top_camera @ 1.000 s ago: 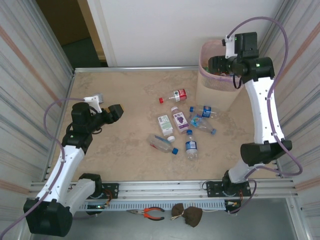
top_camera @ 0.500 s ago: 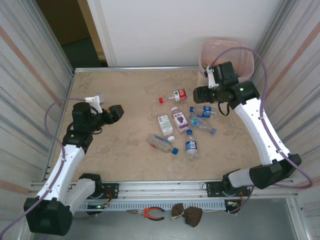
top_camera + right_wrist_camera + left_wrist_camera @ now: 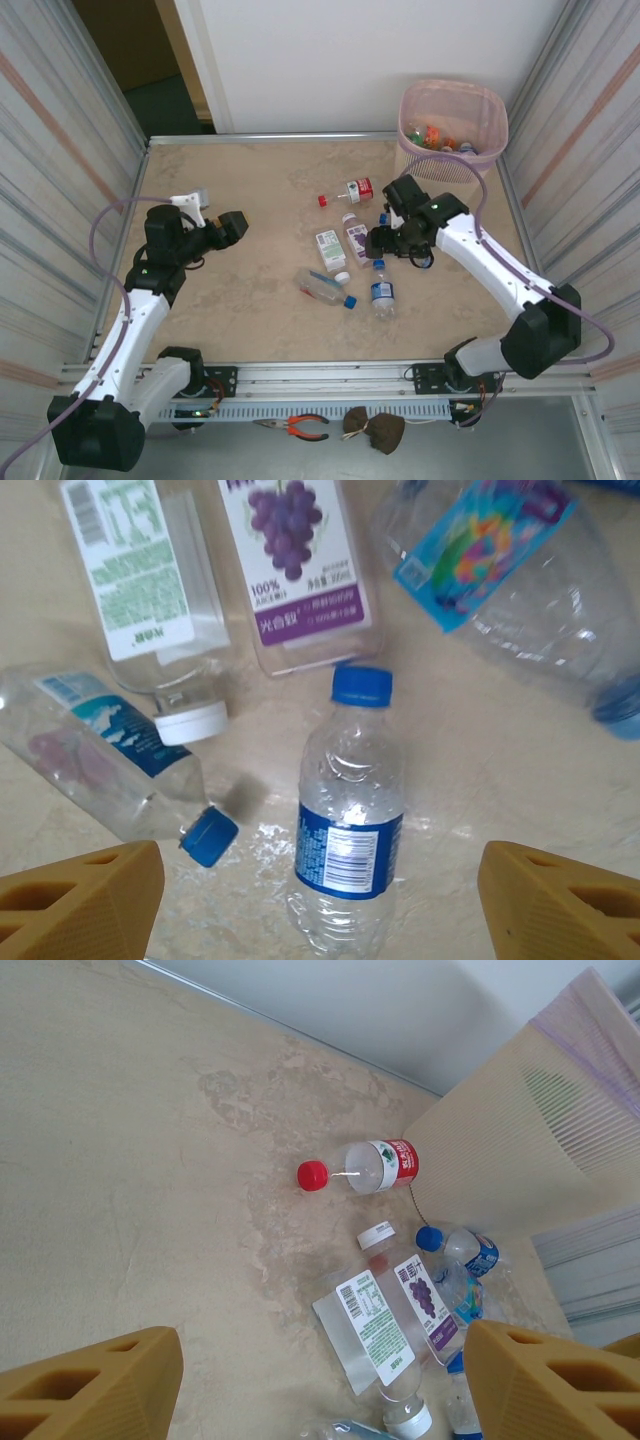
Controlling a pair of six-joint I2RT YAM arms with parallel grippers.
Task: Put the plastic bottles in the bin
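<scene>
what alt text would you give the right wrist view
A clear, blue-capped bottle lies on the beige table between the spread fingers of the open right gripper. A grape juice bottle and others lie around it.

Right claw (image 3: 320,880) fingers (image 3: 75,900): matt ochre plastic, moulded open cells.
Directly under claw: blue-capped bottle (image 3: 348,810), thin clear plastic, glossy, dimpled, with a slick film label.
Ahead of claw: grape-label bottle (image 3: 295,570), smoother, glossy.
Tabletop (image 3: 470,780): beige stone-look, smooth, faint sheen.
Bin (image 3: 455,100): pale pink ribbed plastic, filmy liner.
</scene>
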